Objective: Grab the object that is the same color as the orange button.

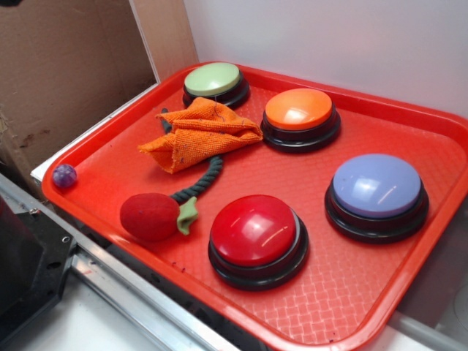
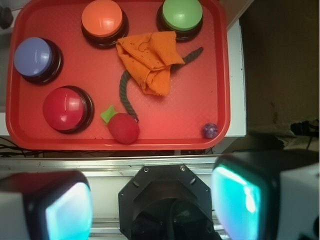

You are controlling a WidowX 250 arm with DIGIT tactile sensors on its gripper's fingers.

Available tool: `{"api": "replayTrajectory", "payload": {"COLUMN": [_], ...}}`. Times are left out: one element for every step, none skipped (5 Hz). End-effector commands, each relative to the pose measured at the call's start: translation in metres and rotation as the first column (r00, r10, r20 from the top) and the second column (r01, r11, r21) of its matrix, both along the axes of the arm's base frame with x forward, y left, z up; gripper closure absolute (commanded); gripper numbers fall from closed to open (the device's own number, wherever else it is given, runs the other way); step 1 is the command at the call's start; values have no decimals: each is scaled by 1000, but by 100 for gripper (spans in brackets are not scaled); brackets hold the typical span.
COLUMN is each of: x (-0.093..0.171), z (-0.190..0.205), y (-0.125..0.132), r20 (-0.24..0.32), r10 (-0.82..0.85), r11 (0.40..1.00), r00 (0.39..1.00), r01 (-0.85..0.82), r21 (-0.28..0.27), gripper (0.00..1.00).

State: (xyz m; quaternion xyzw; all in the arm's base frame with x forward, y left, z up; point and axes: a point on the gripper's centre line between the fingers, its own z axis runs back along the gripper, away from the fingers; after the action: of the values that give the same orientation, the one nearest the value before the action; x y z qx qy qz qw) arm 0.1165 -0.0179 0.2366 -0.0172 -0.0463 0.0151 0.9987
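The object, a crumpled orange woven cloth (image 1: 199, 133) (image 2: 150, 59), lies on the red tray (image 1: 110, 146) (image 2: 20, 130), partly over a dark rope. The orange button (image 1: 299, 117) (image 2: 102, 20) stands just beside the cloth, its base touching the cloth's edge. In the wrist view my gripper (image 2: 152, 202) hangs high above the robot base, off the tray's near edge and well back from the cloth. Its two teal pads (image 2: 67, 215) stand far apart with nothing between them. The exterior view leaves the gripper out of sight.
On the tray also stand a pale green button (image 1: 215, 82) (image 2: 181, 16), a red button (image 1: 256, 238) (image 2: 66, 108) and a blue-violet button (image 1: 377, 194) (image 2: 35, 57). A red plush ball with green leaf (image 1: 151, 217) (image 2: 123, 127) trails a rope (image 2: 126, 95). A small purple marble (image 1: 64, 175) (image 2: 210, 130) sits at the tray's corner.
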Motion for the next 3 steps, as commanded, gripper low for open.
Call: {"api": "replayTrajectory", "payload": {"x": [0,27,46], "z": [0,-18,-38], "y": [0,0,4], "r20": [0,33,68], "r10": [0,-3,14], "r11": [1000,1000,999], "r00": [1000,999,998], "r01": [0,3,-17], "r21": [0,4,50], "gripper": [0,0,0]}}
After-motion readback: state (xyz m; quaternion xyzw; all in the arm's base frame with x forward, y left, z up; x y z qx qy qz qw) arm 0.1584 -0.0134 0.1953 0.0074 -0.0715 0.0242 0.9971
